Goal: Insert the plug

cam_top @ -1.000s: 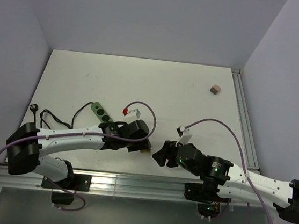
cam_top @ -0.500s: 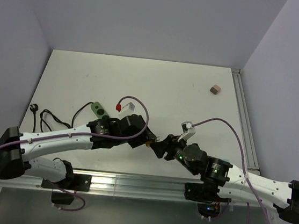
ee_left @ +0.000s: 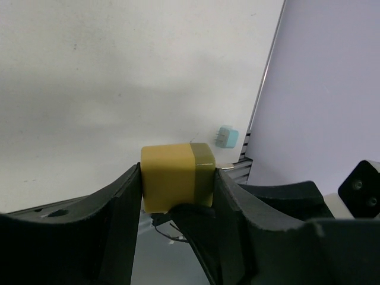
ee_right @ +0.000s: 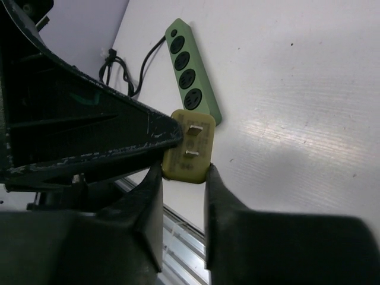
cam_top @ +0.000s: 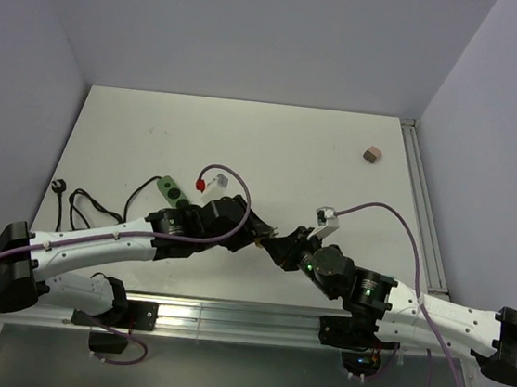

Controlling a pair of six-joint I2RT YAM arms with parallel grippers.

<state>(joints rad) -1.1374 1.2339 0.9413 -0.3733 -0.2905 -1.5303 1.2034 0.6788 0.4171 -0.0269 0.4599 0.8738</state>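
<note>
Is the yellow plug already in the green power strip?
No, the plug shows both prongs bare, apart from the power strip.

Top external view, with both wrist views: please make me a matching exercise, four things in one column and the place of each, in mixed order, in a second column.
1. yellow plug
2. green power strip
3. brown block
4. black cable

A. alone near the far right corner of the table
B. gripped by the left tool and the right tool together
C. flat on the table, visible sockets empty
D. looped near the left edge

Pairs: 1-B, 2-C, 3-A, 4-D
</note>
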